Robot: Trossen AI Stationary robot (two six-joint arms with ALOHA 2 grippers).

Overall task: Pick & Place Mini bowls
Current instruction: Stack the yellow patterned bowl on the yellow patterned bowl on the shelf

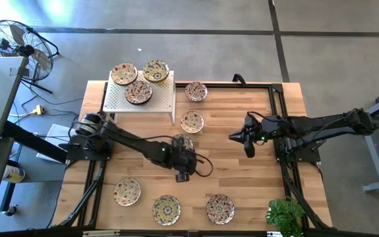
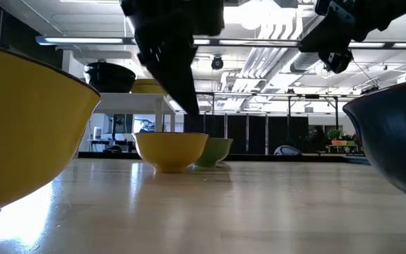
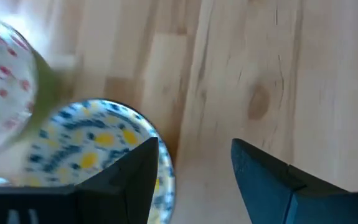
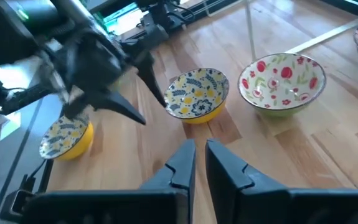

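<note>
Spread apart, the left gripper (image 1: 182,172) hangs over mid-table just beside a blue-and-yellow patterned mini bowl (image 4: 197,93) — one finger (image 3: 129,171) at its rim, nothing held. Jaws nearly pressed together, the right gripper (image 1: 248,148) hovers empty, right of centre. Other mini bowls lie scattered on the wooden table (image 1: 242,184) — three sit on the white perforated stand (image 1: 120,100) at the far edge.
</note>
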